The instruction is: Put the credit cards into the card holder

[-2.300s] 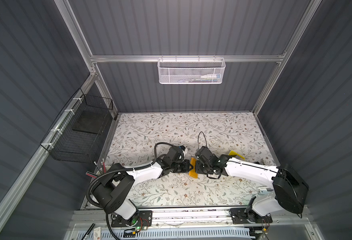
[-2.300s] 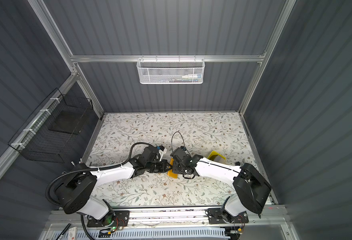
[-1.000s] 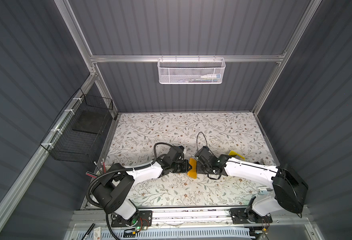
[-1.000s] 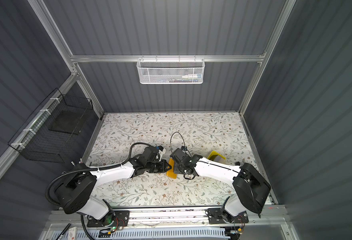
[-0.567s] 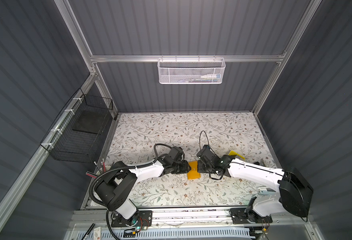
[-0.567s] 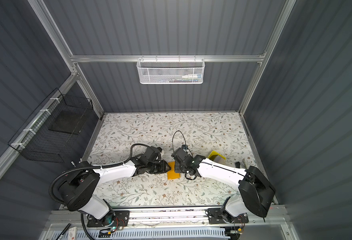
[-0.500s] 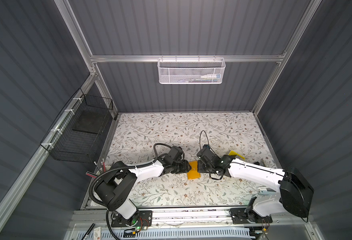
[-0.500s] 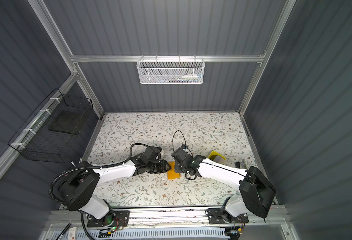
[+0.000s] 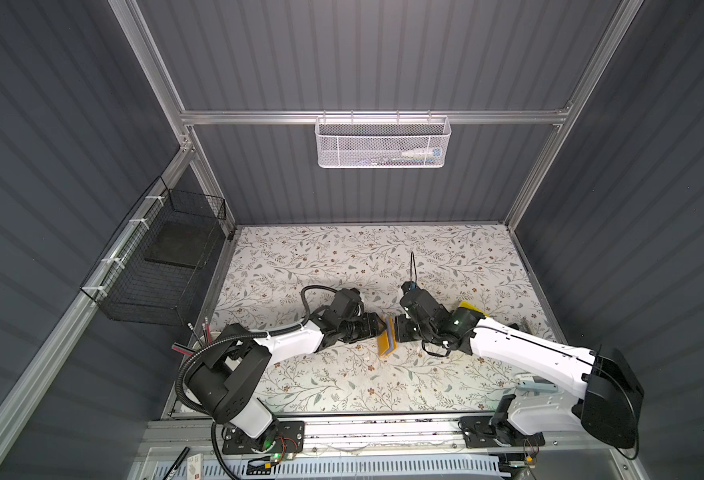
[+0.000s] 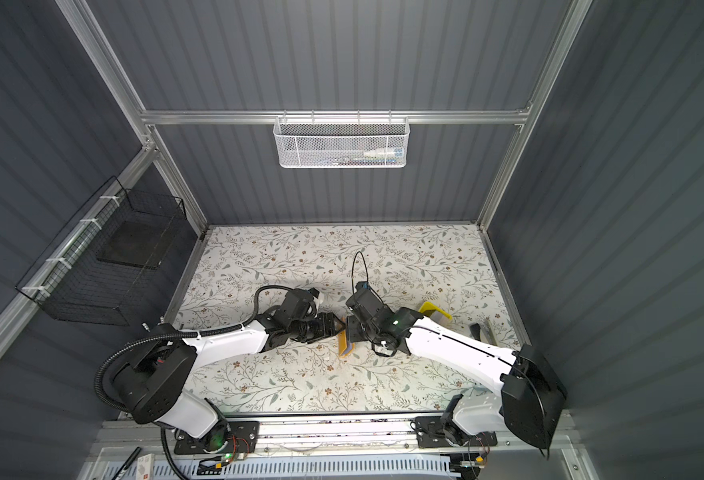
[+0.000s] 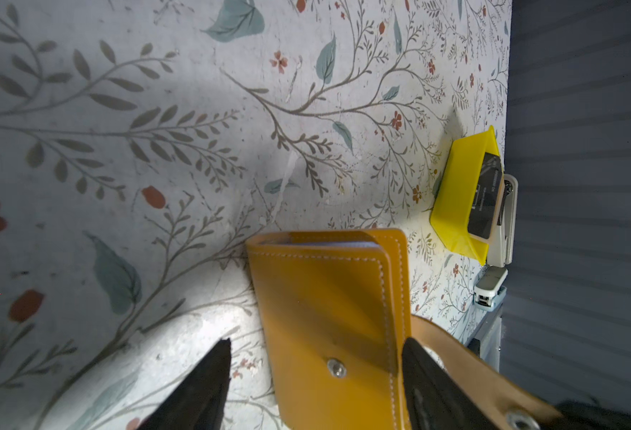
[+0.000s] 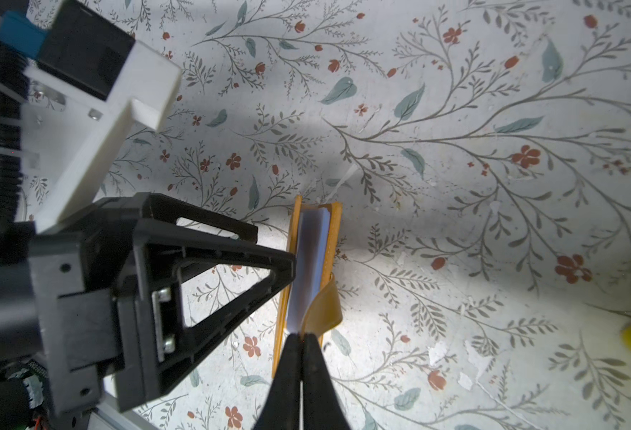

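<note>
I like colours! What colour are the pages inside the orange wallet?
The card holder's pages are pale bluish-grey, clearest in the right wrist view.

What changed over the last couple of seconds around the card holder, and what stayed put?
The left gripper let go: its jaws, closed at the card holder a second ago, now stand apart on either side of its cover. The right gripper stays shut on the strap end. The card holder has hardly shifted, standing on edge between the arms; the yellow tray is unmoved.
</note>
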Controlling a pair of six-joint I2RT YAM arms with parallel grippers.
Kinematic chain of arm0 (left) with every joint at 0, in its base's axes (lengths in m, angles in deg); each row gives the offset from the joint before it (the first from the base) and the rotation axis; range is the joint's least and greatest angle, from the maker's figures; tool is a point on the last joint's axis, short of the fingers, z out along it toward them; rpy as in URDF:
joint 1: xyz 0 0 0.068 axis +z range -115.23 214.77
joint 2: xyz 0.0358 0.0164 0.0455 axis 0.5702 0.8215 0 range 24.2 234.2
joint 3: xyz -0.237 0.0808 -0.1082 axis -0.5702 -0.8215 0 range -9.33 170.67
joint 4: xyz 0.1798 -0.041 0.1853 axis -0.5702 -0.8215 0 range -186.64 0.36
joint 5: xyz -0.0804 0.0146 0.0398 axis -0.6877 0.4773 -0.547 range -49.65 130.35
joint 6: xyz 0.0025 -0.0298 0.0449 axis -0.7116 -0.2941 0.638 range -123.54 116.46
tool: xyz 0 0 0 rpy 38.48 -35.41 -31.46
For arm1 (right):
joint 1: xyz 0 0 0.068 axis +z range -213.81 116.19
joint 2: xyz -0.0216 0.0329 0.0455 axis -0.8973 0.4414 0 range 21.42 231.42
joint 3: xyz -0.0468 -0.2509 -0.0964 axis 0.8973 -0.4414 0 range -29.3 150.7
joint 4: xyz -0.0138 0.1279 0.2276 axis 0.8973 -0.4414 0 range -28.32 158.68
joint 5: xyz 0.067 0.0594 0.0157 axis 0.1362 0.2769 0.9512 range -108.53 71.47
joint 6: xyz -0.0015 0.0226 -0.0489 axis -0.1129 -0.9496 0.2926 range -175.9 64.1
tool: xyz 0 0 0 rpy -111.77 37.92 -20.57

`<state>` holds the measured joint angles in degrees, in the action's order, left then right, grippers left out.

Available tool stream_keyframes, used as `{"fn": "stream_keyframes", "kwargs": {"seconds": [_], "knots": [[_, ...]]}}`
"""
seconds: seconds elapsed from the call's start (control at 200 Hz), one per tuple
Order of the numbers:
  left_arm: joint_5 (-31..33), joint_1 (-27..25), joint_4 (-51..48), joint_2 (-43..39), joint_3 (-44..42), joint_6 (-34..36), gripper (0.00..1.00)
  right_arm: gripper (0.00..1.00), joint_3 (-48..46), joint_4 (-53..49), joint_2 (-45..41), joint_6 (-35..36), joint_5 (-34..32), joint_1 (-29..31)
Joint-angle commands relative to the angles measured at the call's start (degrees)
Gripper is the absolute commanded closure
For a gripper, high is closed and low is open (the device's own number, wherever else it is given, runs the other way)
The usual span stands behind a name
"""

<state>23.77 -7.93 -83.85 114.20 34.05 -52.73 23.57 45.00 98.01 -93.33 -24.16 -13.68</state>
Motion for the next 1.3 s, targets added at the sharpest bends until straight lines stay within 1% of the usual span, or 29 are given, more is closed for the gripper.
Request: {"fn": "stream_keyframes", "kwargs": {"seconds": [0.0, 0.115, 0.24, 0.36, 0.38, 0.45, 0.575, 0.685, 0.76, 0.916, 1.146, 1.156, 1.171, 1.296], "knots": [[-1.56, 0.06, 0.65, -0.63, -0.04, -0.33, 0.26, 0.94, 1.24, 0.04, 0.89, 0.96, 0.24, -0.21], [-1.75, 0.16, -2.53, 0.47, 1.97, 2.35, 0.27, 0.94, 0.5, 1.09, 1.27, -0.29, -0.59, -0.21], [-1.88, 1.02, -5.9, 0.84, 3.61, 4.42, 0.34, 0.94, -0.21, 1.09, 1.53, -1.65, -1.76, -0.21], [-1.88, 2.71, -7.89, 0.93, 4.0, 6.18, 0.37, 0.94, -0.65, 1.1, 1.62, -2.43, -2.42, -0.21], [-3.64, 3.06, -7.76, 0.89, 3.79, 6.23, 0.38, 0.93, -0.65, 1.09, 1.56, -2.52, -2.47, -0.21], [-4.41, 4.0, -7.21, 0.56, 3.16, 6.38, 0.41, 0.94, -0.74, 1.05, 1.53, -2.78, -3.06, -0.19], [-4.5, 4.38, -8.26, 0.16, 3.48, 7.24, 0.41, 0.93, -1.01, 0.44, 1.32, -2.74, -4.01, -0.17], [-6.16, 4.38, -8.03, 0.45, 3.62, 7.4, 0.42, 0.94, -1.1, 0.46, 1.31, -2.78, -4.22, -0.21], [-5.26, 4.38, -8.71, 0.23, 3.23, 7.62, 0.45, 0.93, -1.34, 0.57, 1.13, -3.02, -4.76, -0.21], [-2.9, 4.47, -11.5, -1.18, 3.02, 8.89, 0.48, 0.93, -1.27, 0.09, 1.44, -3.18, -5.57, -0.2], [-2.76, 4.73, -13.95, -2.49, 3.08, 9.67, 0.51, 0.93, -1.09, -0.78, 2.34, -3.09, -6.22, -0.21], [-1.42, 4.73, -13.95, -2.64, 2.98, 9.71, 0.51, 0.93, -1.09, -0.85, 2.37, -3.09, -6.19, -0.16], [-1.01, 4.79, -13.88, -2.78, 2.95, 9.72, 0.51, 0.93, -1.09, -0.84, 2.45, -3.13, -6.27, -0.2], [-0.56, 5.09, -14.78, -3.45, 2.89, 9.91, 0.53, 0.93, -1.1, -1.03, 2.69, -3.09, -6.58, -0.2]]}}
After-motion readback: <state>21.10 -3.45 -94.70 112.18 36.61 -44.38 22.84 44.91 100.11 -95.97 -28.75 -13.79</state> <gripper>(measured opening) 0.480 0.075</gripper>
